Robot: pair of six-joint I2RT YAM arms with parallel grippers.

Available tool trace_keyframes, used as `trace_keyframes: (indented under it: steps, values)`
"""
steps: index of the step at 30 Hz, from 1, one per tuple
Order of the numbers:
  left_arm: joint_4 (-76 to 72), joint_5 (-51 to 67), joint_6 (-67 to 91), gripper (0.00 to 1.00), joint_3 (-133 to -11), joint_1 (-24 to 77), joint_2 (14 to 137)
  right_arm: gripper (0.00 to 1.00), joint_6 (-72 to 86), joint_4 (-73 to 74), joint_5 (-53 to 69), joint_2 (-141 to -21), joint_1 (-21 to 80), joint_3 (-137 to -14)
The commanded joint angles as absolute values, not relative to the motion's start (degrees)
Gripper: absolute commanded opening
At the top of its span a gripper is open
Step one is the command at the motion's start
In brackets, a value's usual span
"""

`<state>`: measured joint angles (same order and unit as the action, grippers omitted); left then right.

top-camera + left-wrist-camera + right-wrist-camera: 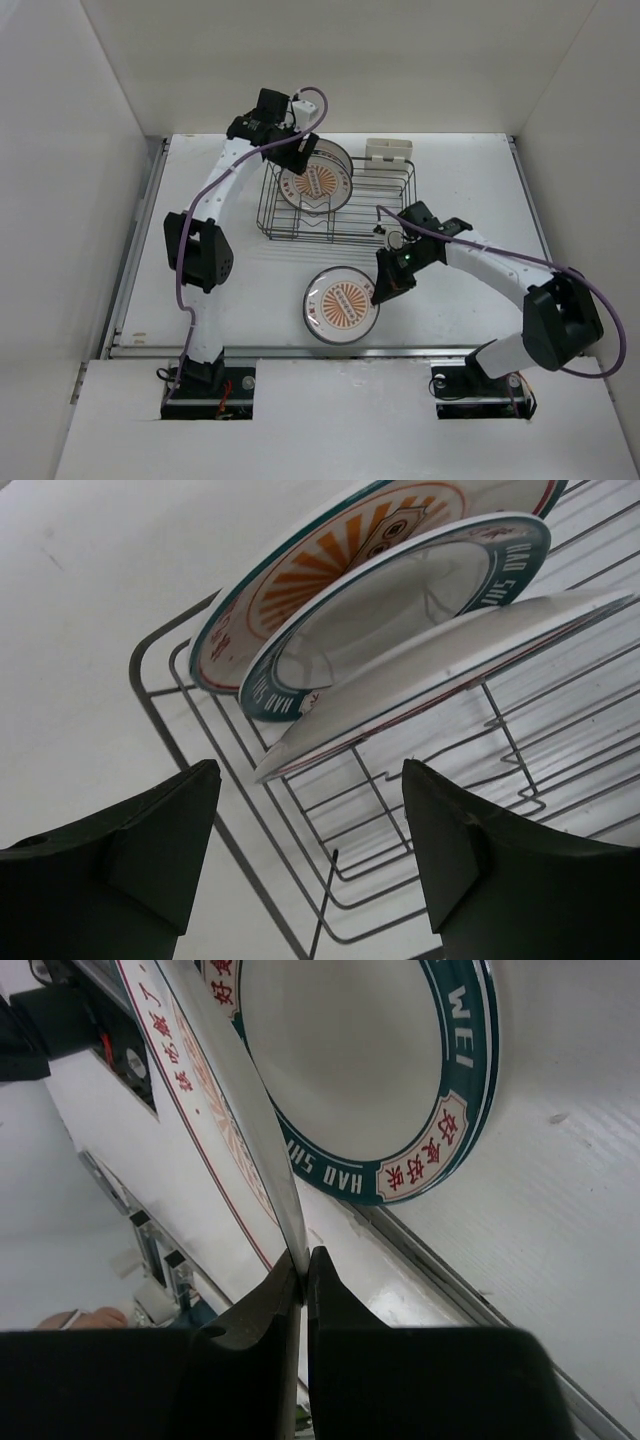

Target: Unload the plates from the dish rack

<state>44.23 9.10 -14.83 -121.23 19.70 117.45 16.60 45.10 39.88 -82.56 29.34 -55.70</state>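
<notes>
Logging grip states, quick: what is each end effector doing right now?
Left end effector: open, holding nothing.
Right end effector: closed on the rim of a plate.

Dish rack (395,215) left half blocked by leaning plates (316,184), right half left open, table (470,180) in front taken by another plate (343,305).

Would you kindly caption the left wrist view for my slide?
Open left pincer facing three plates leaning in the dish rack.
</notes>
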Motion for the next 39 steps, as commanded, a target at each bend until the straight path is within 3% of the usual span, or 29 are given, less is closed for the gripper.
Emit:
trace_keyframes:
  steps: [1, 4, 8, 10, 13, 16, 33, 36, 39]
  values:
    - [39.29, 10.9, -17.84, 0.71, -123.75, 21.09, 118.38, 0.0, 20.39, 37.71, 43.42, -84.8, 29.44, -55.72]
    - [38.76, 7.92, -17.84, 0.72, -123.75, 21.09, 119.0, 0.1, 20.91, 37.01, 40.26, -86.74, 29.44, -54.67]
    - [38.23, 6.77, -17.84, 0.72, -123.75, 21.09, 119.71, 0.32, 20.92, 38.83, 35.26, -88.77, 29.44, -55.2]
    - [38.75, 6.77, -17.84, 0.72, -123.75, 21.09, 119.71, 0.5, 20.92, 40.6, 32.53, -89.56, 29.44, -55.72]
    - [38.76, 6.77, -17.84, 0.72, -123.75, 21.09, 119.71, 0.64, 19.69, 43.76, 29.81, -89.56, 29.44, -55.72]
    - [38.76, 6.16, -19.07, 0.72, -123.75, 21.09, 119.71, 0.69, 19.69, 45.88, 27.6, -88.86, 29.97, -56.87]
    - [38.94, 7.82, -22.14, 0.7, -123.75, 21.09, 121.9, 0.69, 20.83, 44.38, 24.61, -90.97, 31.55, -60.12]
    - [42.97, 11.07, -22.68, 0.59, -126.28, 21.09, 124.53, 0.69, 20.83, 44.38, 24.08, -90.97, 31.55, -60.12]
    - [45.97, 13.97, -23.2, 0.38, -127.52, 21.09, 126.38, 0.69, 20.83, 44.38, 24.08, -90.36, 31.55, -59.59]
